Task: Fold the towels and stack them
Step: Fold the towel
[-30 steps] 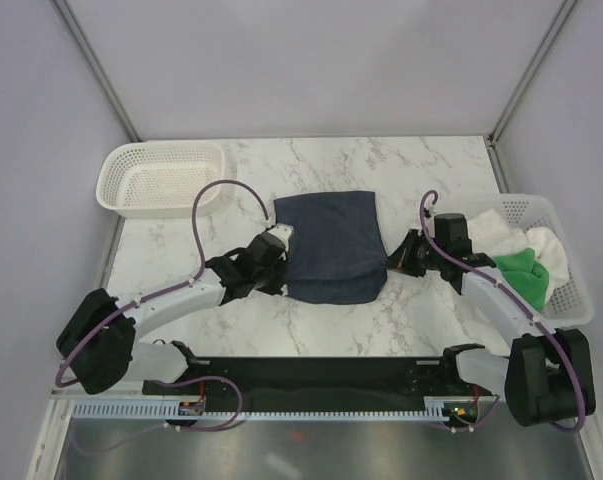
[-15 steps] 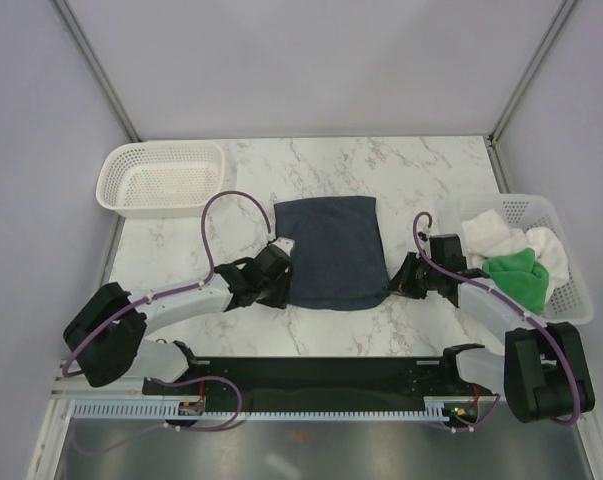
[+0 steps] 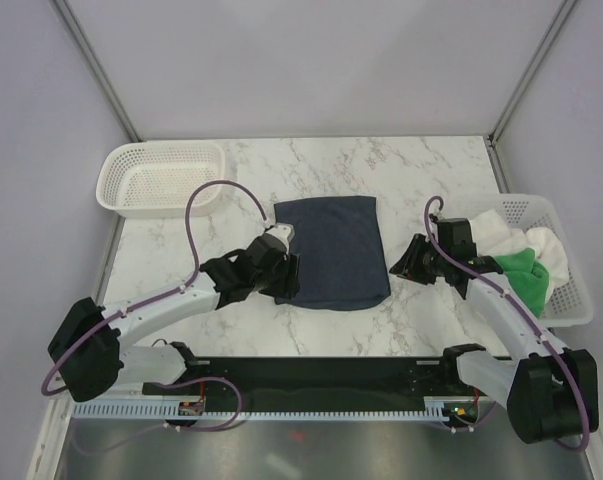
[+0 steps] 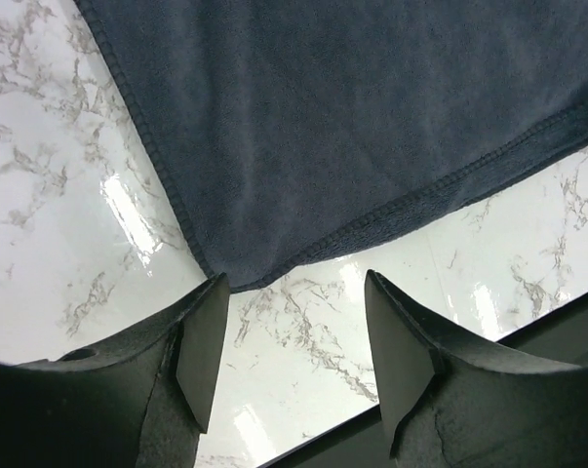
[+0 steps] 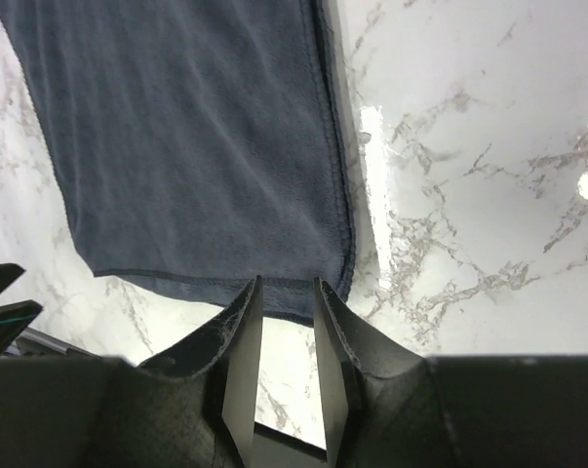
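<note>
Top view: the navy towel (image 3: 331, 250) lies folded flat at mid-bench (image 3: 401, 165). The left gripper (image 3: 286, 278) and right gripper (image 3: 401, 265) are at its near corners. The white towel (image 3: 491, 228) and green towel (image 3: 521, 270) sit in the basket (image 3: 571, 312).
Left wrist: jaws wide, empty.
Right wrist: jaws narrowly parted, gripping nothing I can see.
I judge the cloth soft and limp (pinch hems at corners).
The number of layers is hidden, and the basket's towels are bunched.

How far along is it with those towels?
Done: the navy towel lies folded on the table. In hand: nothing; left pincer and right pincer are open at its near corners. Left: green towel and white towel sit unfolded in the right basket.
</note>
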### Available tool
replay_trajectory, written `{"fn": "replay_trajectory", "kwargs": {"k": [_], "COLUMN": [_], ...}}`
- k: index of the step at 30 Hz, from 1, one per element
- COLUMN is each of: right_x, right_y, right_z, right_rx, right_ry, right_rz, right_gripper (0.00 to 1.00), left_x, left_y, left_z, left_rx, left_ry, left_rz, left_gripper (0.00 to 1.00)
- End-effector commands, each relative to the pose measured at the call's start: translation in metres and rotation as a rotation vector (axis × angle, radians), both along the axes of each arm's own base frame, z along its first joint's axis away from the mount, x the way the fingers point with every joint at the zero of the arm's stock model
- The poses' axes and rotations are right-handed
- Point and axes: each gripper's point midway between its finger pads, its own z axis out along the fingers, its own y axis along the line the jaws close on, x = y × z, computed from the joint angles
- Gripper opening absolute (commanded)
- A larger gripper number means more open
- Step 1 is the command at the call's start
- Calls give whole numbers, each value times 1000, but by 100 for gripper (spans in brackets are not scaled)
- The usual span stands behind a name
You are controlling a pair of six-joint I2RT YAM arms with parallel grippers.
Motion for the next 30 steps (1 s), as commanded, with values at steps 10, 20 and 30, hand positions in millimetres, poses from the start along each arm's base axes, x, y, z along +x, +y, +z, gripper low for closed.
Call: {"fn": "replay_trajectory", "kwargs": {"k": [10,20,30], "right_x": [-2,-37,-25], "right_y": [32,9,3], "right_z": [-16,-67,-35], "right_rx": [190,107,43], "right_ry": [48,140,65], "right_rz": [51,-88,-38], "right_gripper": [29,27,27], "left_x": [-13,-13,7], "left_y": [-45,-31,30], "left_z": [-33,-14,-29], "left_rx": [-134,-119,-107], "left_ry": [176,154,192], "left_rz": [-41,14,258], "left_gripper": [58,64,69]}}
